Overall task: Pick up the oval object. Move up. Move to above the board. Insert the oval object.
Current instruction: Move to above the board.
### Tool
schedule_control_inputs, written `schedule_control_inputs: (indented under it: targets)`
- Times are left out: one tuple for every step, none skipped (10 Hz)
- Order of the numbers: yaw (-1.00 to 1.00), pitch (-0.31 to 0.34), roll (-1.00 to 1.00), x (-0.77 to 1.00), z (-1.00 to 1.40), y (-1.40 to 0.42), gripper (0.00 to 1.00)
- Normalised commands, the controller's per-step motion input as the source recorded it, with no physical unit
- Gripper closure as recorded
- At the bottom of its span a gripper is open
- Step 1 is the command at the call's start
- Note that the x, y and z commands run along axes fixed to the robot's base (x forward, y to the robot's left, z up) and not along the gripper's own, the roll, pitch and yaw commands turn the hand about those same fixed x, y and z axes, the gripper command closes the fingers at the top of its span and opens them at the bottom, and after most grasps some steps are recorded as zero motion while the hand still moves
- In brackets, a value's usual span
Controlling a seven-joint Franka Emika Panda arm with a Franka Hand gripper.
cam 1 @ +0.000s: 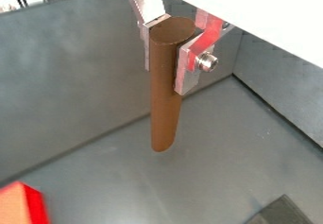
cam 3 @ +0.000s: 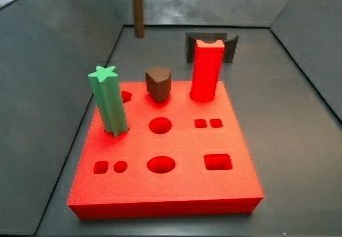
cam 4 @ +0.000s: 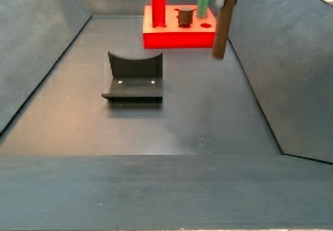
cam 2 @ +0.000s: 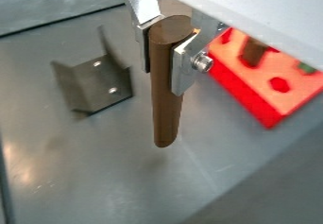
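My gripper [cam 1: 172, 31] is shut on the top of the oval object [cam 1: 161, 91], a tall dark brown rod that hangs upright between the silver fingers; it shows the same way in both wrist views [cam 2: 165, 81]. The rod hangs above the grey floor, off the board. In a side view the rod [cam 3: 136, 6] is behind the red board [cam 3: 160, 171]; in a side view [cam 4: 221, 20] it is beside the board [cam 4: 176, 40]. The gripper itself is mostly out of frame in both side views. The board's edge shows in both wrist views [cam 2: 259, 86] [cam 1: 19, 204].
On the board stand a green star-topped peg [cam 3: 107, 99], a short brown peg [cam 3: 158, 83] and a red peg [cam 3: 205, 69]. The dark fixture [cam 4: 134, 77] stands on the floor, also in a wrist view [cam 2: 91, 84]. Grey walls enclose the floor.
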Motion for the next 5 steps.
schedule_control_inputs:
  targets:
    - [-0.15, -0.02, 0.02, -0.16, 0.58, -0.14, 1.0]
    - [-0.09, 0.011, 0.02, -0.06, 0.34, -0.05, 1.0]
    - [-1.0, 0.157, 0.09, 0.36, 0.44, -1.0, 1.0]
    - [-0.91, 0.195, 0.1, 0.38, 0.4, -1.0, 1.0]
    - [-0.7, 0.218, 0.07, 0.39, 0.41, -1.0, 1.0]
